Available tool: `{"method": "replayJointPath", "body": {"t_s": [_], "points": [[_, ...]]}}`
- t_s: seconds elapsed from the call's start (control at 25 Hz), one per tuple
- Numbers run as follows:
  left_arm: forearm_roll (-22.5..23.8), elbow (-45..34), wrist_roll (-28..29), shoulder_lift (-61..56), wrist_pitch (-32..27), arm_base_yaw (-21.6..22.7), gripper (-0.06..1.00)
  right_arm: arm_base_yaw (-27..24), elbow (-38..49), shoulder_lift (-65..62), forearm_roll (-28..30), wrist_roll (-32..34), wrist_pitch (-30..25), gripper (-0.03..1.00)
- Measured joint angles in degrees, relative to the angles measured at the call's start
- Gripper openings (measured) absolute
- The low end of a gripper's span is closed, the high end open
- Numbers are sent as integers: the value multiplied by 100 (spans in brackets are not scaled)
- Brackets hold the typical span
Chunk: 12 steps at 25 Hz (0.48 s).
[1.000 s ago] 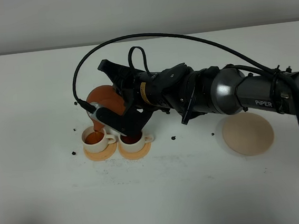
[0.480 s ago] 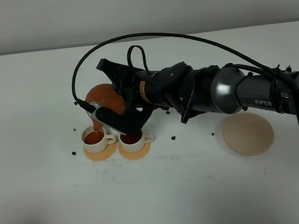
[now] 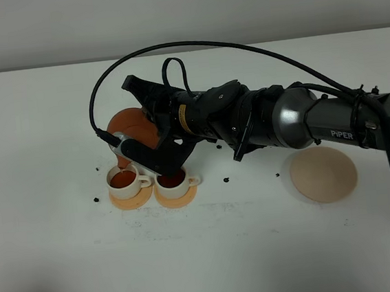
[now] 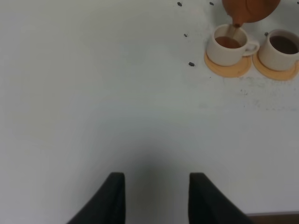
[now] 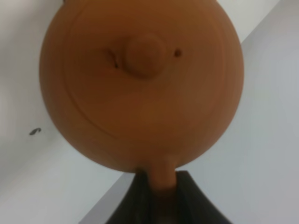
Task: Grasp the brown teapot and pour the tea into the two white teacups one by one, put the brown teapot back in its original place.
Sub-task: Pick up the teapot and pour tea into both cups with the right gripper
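My right gripper (image 3: 153, 130) is shut on the loop handle of the brown teapot (image 3: 134, 127) and holds it tilted, spout down, over the left white teacup (image 3: 122, 182). A thin stream of tea (image 4: 232, 31) runs from the spout into that cup (image 4: 227, 45). The right white teacup (image 3: 173, 182) beside it holds dark tea. In the right wrist view the teapot (image 5: 140, 84) fills the frame, lid towards the camera, with its handle (image 5: 161, 181) between the fingers. The pale beige disc (image 3: 323, 175) lies bare at the right. My left gripper (image 4: 156, 200) is open and empty, away from the cups.
Each cup stands on an orange coaster (image 3: 130, 199); the second coaster shows in the left wrist view (image 4: 276, 73). Small dark specks (image 3: 226, 180) lie scattered on the white table around the cups. The right arm and its black cable (image 3: 241, 48) arch over the middle.
My right gripper has shifted the teapot slightly left and up over the left cup while it stays tilted. The cups, coasters and beige disc have not moved.
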State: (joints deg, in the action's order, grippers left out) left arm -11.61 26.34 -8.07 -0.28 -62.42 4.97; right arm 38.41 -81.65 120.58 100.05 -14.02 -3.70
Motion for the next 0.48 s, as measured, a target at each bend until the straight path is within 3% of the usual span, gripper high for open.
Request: {"method": "replayJointPath", "body": {"t_s": [0.48], "points": [[0,0,0,0,0,0,31,30,0,0,0,-6,0,8]]}}
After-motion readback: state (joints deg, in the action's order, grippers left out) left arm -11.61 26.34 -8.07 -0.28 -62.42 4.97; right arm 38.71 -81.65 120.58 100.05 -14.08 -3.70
